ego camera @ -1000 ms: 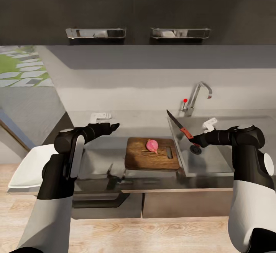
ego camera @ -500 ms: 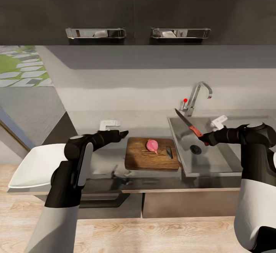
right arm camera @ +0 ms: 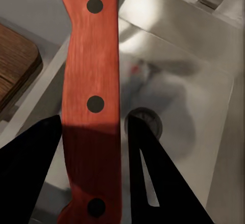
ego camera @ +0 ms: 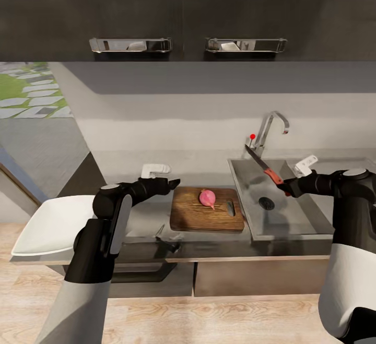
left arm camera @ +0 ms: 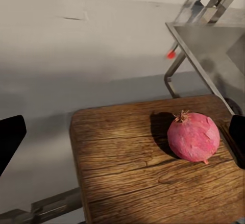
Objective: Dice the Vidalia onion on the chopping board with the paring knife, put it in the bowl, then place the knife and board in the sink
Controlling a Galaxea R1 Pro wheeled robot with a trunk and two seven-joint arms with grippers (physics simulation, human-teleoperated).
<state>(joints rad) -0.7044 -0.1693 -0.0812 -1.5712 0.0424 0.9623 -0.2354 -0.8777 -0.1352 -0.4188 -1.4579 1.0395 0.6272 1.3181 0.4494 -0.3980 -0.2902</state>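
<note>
Onion (ego camera: 207, 197): pink-red bulb resting on the board (ego camera: 206, 210), right of its centre; also seen at (left arm camera: 194, 137).
Board: lies on the countertop (ego camera: 141, 218), its right edge just beside the sink (ego camera: 292, 218).
Knife (ego camera: 263, 167): clamped by its red handle in the right gripper (ego camera: 288, 188), held above the sink, blade pointing up and left toward the tap (ego camera: 269, 130).
Left gripper (ego camera: 175, 182): fingers spread, nothing held, just left of the board's far corner.
Bowl (ego camera: 49, 224): at the counter's left end, well apart from the board.
Obstruction: nothing lies between either gripper and the onion.
</note>
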